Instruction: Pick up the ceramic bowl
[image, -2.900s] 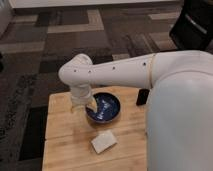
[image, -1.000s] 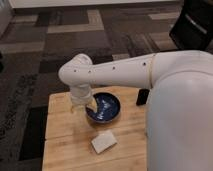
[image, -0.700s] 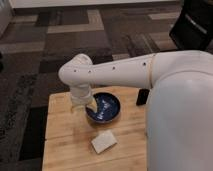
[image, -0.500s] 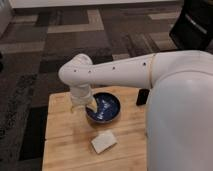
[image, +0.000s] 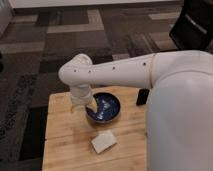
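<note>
Clearly, in my one camera view, the navy ceramic bowl sits upright near the middle of the wooden table, with the pale sponge-like block just in front of it. I have the gripper well above the bowl's left rim, jaws spread wide and holding nothing. I judge that stance lets one finger drop inside the wall and one outside.
</note>
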